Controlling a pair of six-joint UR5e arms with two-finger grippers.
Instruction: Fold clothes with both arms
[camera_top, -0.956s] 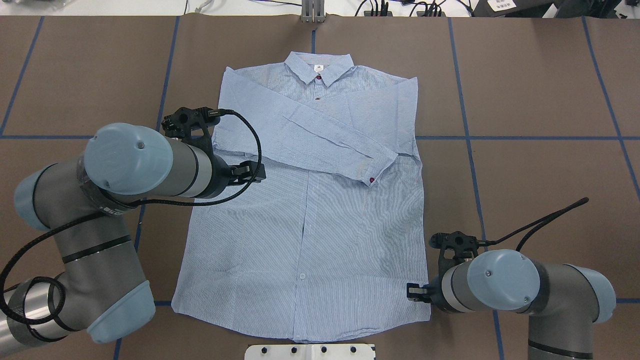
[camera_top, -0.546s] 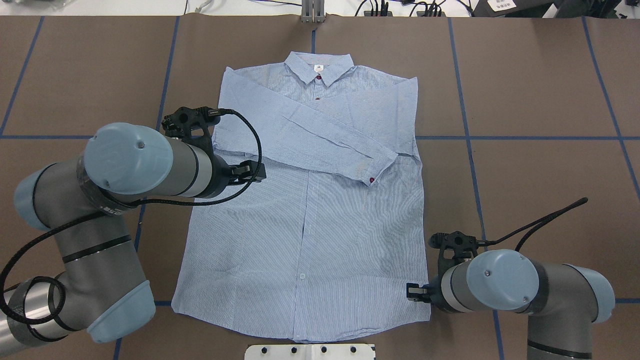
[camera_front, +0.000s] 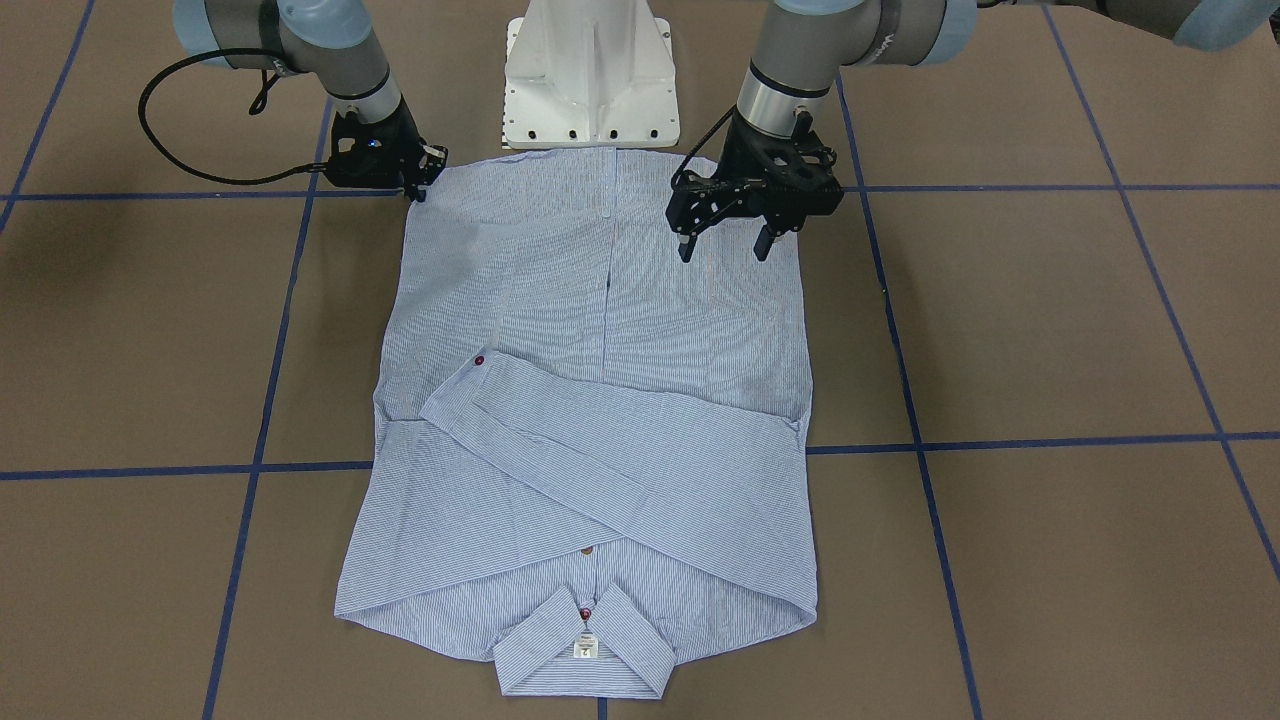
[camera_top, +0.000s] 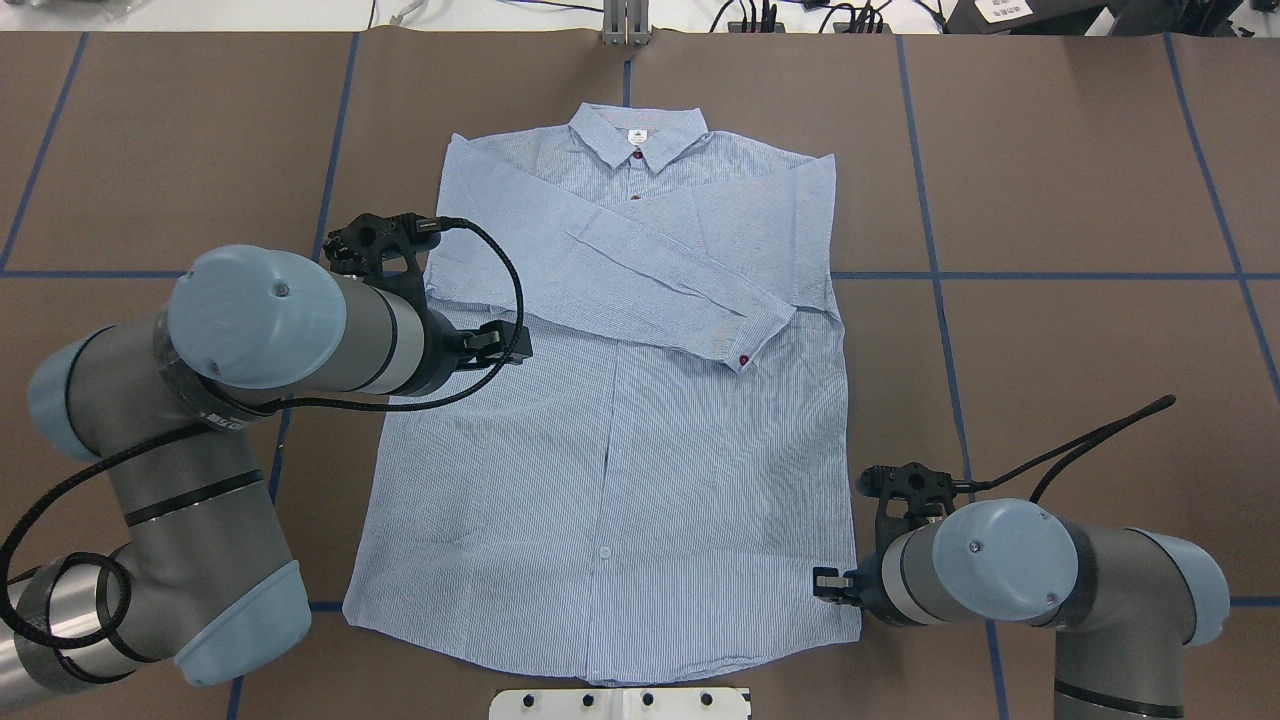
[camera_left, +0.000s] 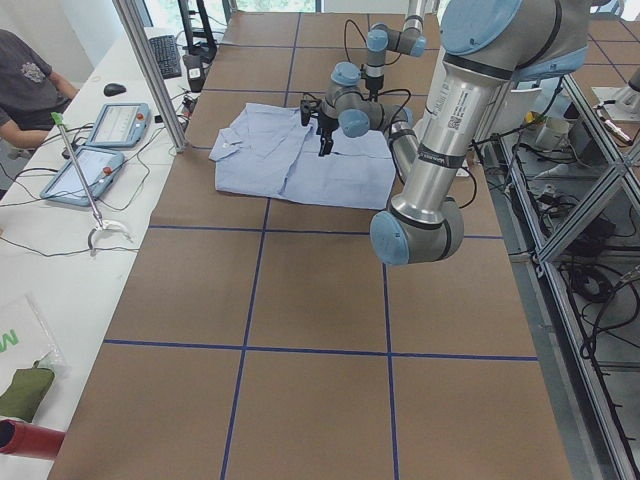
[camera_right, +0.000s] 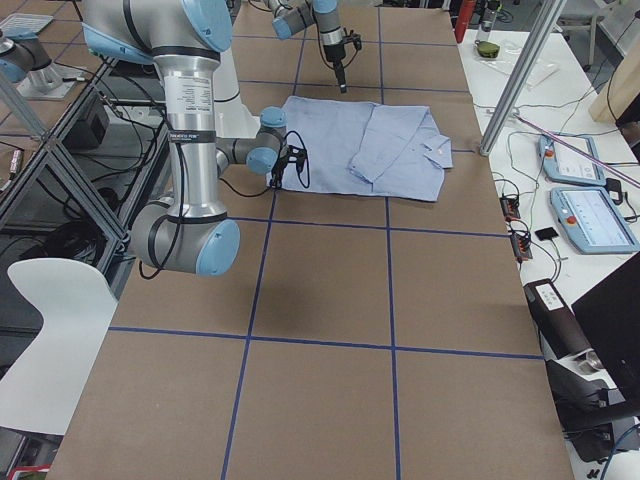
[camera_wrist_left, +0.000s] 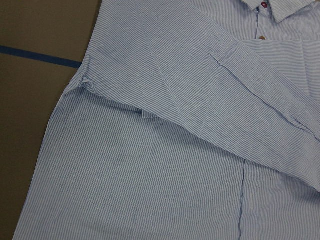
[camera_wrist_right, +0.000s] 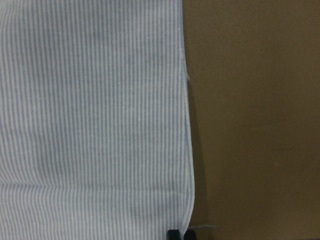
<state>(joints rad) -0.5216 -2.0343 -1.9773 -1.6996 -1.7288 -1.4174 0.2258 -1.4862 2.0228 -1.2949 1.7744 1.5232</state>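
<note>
shirt (camera_top: 610, 470) lying flat, 2 sleeves crossing its chest | left gripper (camera_front: 723, 250) hovering wide-open above shirt's left side | right gripper (camera_top: 825, 587) pinching shirt's right hem corner, narrow | brown table (camera_top: 1080, 180) showing wide beyond shirt's left, right and collar edges

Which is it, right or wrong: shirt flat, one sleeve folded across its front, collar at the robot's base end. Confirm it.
Wrong on two points. The shirt lies flat, but both sleeves are folded across its front, and the collar is at the end far from the robot's base, as the overhead exterior view shows.
</note>
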